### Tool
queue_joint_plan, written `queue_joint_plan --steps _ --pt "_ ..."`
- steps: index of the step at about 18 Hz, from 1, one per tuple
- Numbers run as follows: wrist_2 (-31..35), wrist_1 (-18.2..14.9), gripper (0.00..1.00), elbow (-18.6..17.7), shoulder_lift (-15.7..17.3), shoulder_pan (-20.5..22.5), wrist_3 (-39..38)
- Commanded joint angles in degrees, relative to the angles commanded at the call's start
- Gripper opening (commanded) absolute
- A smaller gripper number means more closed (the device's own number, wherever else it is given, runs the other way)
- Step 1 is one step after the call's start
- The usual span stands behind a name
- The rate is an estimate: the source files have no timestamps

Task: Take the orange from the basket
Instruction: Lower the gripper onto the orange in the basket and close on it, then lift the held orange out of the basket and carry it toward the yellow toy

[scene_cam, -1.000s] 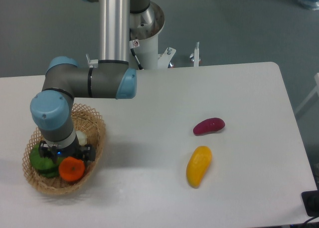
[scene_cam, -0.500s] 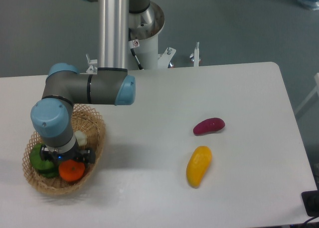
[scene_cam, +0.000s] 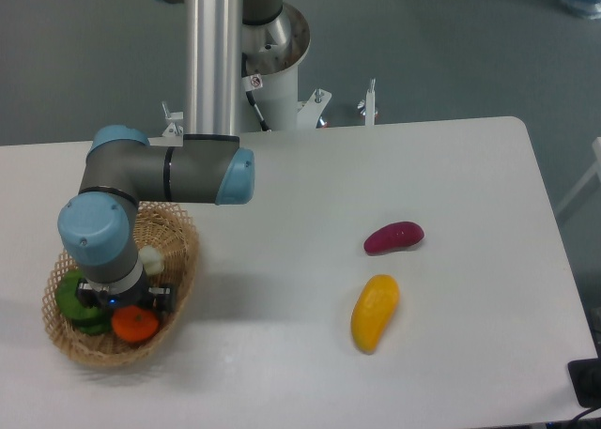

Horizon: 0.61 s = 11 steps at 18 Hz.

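Observation:
The orange lies in the front of the wicker basket at the table's left. My gripper points straight down into the basket, right above and behind the orange, with the blue-grey wrist covering little of it. Black finger parts show on either side of the wrist, spread apart, so the gripper looks open. The orange's rear edge is hidden under the gripper. I cannot tell whether the fingers touch it.
A green fruit and a white item also lie in the basket. A purple fruit and a yellow-orange mango-like fruit lie on the table at the right. The arm's base post stands at the back.
The wrist and gripper have moved lower into the basket, closer onto the orange. The orange has stayed in nearly the same place.

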Motion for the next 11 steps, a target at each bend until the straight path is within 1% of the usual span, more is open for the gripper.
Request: queue_joint_plan --steps 2,7,9,11 --pt "-0.3 0.0 0.74 0.0 0.7 0.0 0.0" --pt "-1.4 0.0 0.74 0.4 3.7 0.6 0.9" --pt "-2.5 0.1 0.74 1.4 4.7 2.4 1.2" --pt "-3.0 0.1 0.74 2.2 6.0 5.0 3.2"
